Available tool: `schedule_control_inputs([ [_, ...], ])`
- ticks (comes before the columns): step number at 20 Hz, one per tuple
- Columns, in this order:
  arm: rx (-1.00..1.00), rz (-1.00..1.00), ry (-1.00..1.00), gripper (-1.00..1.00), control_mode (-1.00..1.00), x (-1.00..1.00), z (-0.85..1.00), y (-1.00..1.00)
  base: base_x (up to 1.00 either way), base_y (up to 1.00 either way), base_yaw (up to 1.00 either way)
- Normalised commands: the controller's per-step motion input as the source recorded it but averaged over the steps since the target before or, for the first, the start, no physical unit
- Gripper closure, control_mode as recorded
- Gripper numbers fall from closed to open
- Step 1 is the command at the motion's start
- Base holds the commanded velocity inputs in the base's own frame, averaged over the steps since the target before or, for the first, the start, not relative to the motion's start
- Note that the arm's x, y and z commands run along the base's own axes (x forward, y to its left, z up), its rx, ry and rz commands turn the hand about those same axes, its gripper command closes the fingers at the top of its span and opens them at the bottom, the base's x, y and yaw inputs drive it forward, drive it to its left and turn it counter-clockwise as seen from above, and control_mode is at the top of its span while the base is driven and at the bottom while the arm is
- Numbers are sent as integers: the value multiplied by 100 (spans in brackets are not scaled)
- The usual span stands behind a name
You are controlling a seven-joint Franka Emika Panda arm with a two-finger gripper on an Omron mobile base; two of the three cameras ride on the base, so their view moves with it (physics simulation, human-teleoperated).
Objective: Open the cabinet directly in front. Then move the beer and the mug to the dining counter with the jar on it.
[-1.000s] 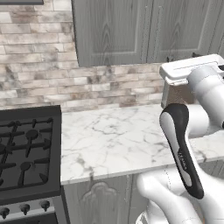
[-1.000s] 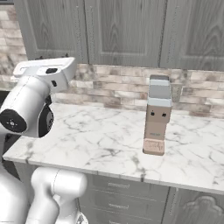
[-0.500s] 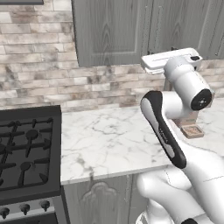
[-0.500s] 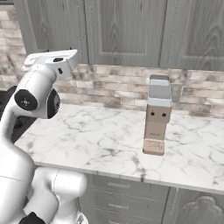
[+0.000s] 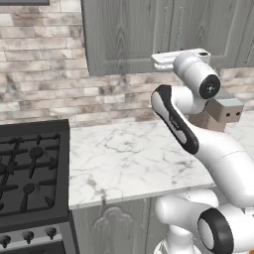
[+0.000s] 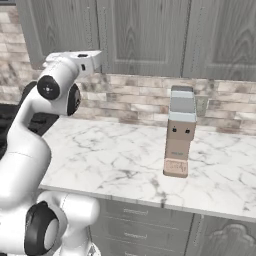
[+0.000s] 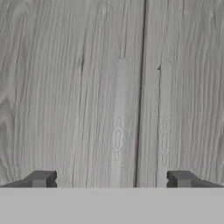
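The cabinet (image 5: 149, 34) (image 6: 145, 35) hangs on the wall above the worktop with both tall grey doors shut. In the hand view its doors (image 7: 65, 87) are close ahead, with the centre seam and two slim bar handles (image 7: 118, 127) running upright either side of it. My gripper (image 7: 111, 179) is open, its fingertips (image 7: 41, 178) spread wide with both handles between them, and it holds nothing. The robot's hand (image 5: 178, 57) (image 6: 82, 57) is raised level with the lower part of the cabinet's doors. The beer, the mug, the dining counter and the jar are out of view.
A white marble worktop (image 5: 124, 158) (image 6: 125, 160) lies below, with a black stove (image 5: 30, 168) at its left. A grey-and-tan block-shaped object (image 6: 179, 132) (image 5: 223, 109) stands on the worktop to the right. A brick backsplash (image 5: 44, 94) runs behind.
The arm has swung its hand up and towards the middle of the cabinet doors. The jaws have stayed open and the doors have stayed shut.
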Motion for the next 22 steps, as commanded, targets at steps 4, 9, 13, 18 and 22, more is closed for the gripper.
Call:
schedule_control_inputs([
  [4,4,0,10,-100,-100,78,0,-15,0,0,0],
  [9,7,0,19,-100,-100,98,-5,-1,0,0,0],
  [13,11,0,23,-100,-100,100,-30,0,0,0,0],
  [18,3,0,12,100,-100,69,-28,0,0,0,0],
  [22,0,0,0,100,-100,0,0,0,0,0,0],
])
